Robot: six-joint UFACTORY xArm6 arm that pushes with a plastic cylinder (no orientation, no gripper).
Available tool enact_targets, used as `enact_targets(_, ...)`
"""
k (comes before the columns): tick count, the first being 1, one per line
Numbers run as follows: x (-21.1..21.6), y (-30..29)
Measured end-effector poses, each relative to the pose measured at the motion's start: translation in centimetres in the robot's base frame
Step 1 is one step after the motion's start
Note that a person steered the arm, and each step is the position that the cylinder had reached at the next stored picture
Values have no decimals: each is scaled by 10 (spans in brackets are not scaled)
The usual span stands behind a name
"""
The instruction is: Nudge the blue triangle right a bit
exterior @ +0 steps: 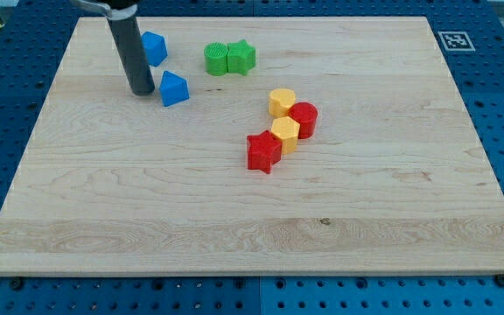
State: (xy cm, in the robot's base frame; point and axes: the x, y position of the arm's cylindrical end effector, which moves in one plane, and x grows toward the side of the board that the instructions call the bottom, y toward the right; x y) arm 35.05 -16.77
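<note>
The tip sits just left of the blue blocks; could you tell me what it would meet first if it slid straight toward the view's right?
Most likely the blue triangle: my tip stands just to its left at about the same height in the view, with a narrow gap between them.

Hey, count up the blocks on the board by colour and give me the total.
Blue: 2, the blue triangle just right of my tip, and another blue block above it.
Green: 2, a green cylinder touching a green star.
Yellow: 2, one and another.
Red: 2, a red cylinder and a red star.
Total: 8
</note>
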Motion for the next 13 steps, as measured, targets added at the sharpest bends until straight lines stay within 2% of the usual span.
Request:
enact_targets(1, -15, 1)
enact_targets(3, 66, 39)
enact_targets(5, -9, 5)
enact_targets(6, -10, 21)
enact_targets(7, 23, 62)
enact_targets(8, 50, 76)
enact_targets(9, 40, 76)
enact_targets(10, 8, 76)
enact_targets(11, 16, 99)
enact_targets(12, 51, 111)
enact_targets(13, 63, 111)
